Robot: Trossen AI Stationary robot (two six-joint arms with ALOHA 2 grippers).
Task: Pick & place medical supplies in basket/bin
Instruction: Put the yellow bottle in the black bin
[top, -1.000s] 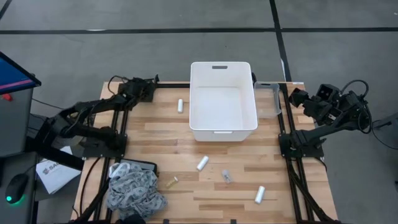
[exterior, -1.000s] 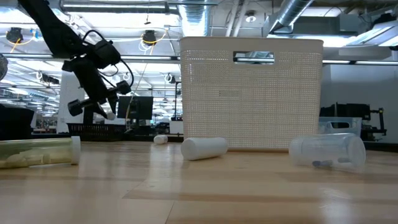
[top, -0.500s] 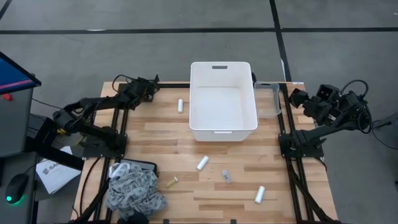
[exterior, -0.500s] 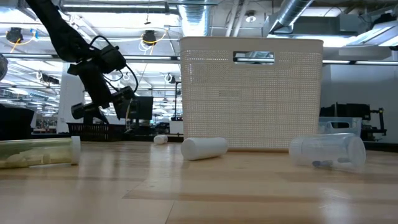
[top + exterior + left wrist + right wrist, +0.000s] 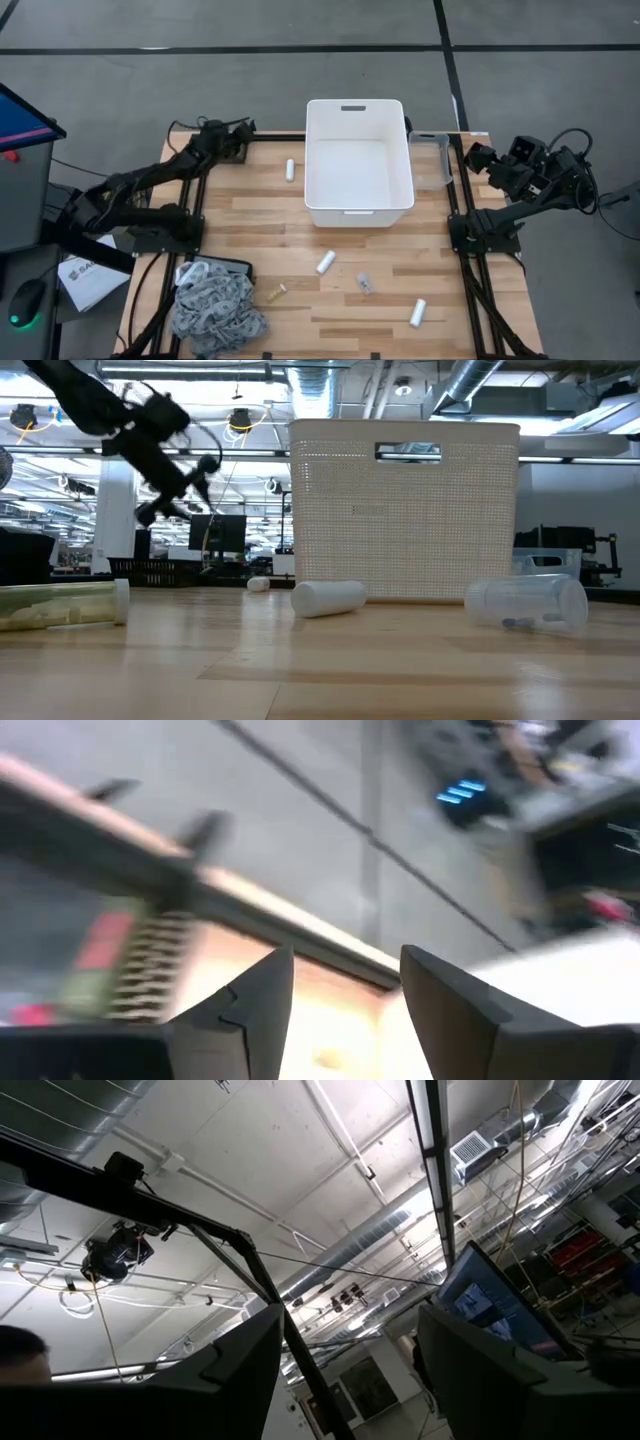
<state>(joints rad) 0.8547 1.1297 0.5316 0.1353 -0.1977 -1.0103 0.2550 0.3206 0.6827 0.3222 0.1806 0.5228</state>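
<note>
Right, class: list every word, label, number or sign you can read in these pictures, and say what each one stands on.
"SA": the start of dark print on the white sheet at the high view's lower left; the rest cannot be read.
Screen in the right wrist view: too blurred to read.
Tub, rolls, vial: no print shows.
</note>
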